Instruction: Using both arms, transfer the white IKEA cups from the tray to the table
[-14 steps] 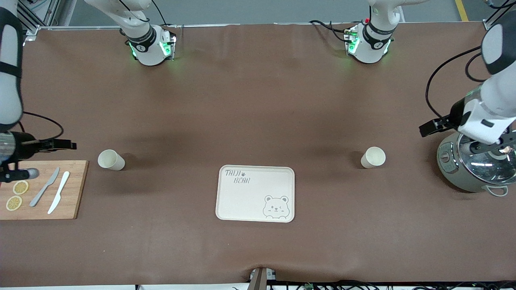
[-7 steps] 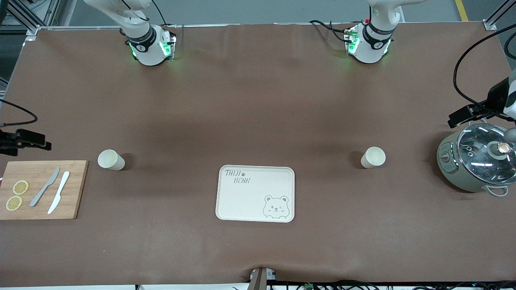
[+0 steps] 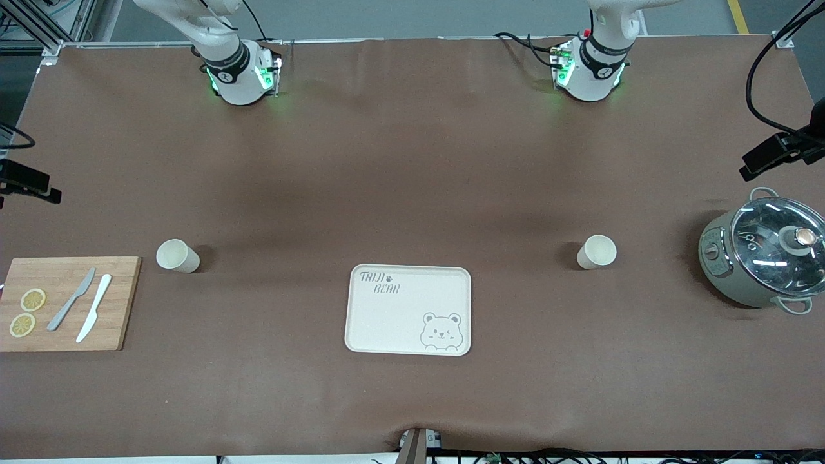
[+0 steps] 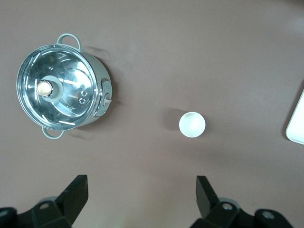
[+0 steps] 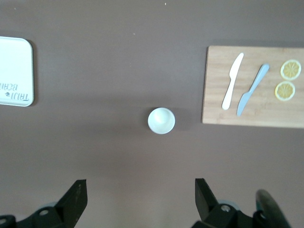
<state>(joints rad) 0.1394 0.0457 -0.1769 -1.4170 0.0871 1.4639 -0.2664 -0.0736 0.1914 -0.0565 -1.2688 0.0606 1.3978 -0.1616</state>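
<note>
Two white cups stand upright on the brown table. One cup is beside the cutting board at the right arm's end; it also shows in the right wrist view. The other cup is beside the pot at the left arm's end; it also shows in the left wrist view. My left gripper is open and empty, high over the table. My right gripper is open and empty, high over the table. Only black parts of the left arm and the right arm show at the front view's edges.
A cream bear-print tray lies between the cups, nearer to the front camera. A grey-green pot with a glass lid stands at the left arm's end. A wooden cutting board holds two knives and two lemon slices.
Both arms have swung outward toward the table's ends. The left arm has left the space over the pot and the right arm the space over the cutting board. The cups have not moved.
</note>
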